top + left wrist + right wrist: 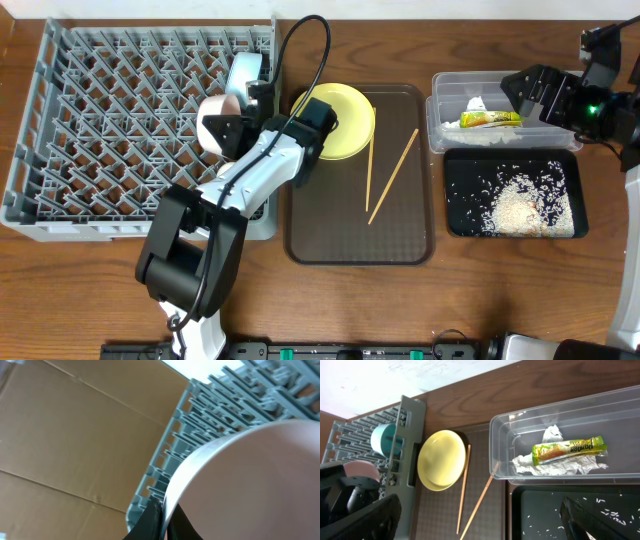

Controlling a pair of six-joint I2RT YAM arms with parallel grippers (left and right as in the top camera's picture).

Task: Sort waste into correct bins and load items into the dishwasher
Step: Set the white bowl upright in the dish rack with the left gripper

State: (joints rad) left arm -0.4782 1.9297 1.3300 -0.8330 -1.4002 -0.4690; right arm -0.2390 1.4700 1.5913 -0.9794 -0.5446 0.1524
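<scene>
My left gripper is shut on the rim of the white bowl, holding it on edge over the right side of the grey dish rack. In the left wrist view the fingers pinch the bowl beside the rack. A pale blue bowl stands in the rack. The yellow plate and two chopsticks lie on the brown tray. My right gripper is open and empty above the clear tub, which holds the wrapper and white paper. Rice lies in the black tray. The small white cup is not visible.
The brown serving tray lies between the rack and the two bins. The left arm stretches from the front edge across the rack's right front corner. A black cable loops over the rack's back right corner. Cardboard shows beyond the rack in the left wrist view.
</scene>
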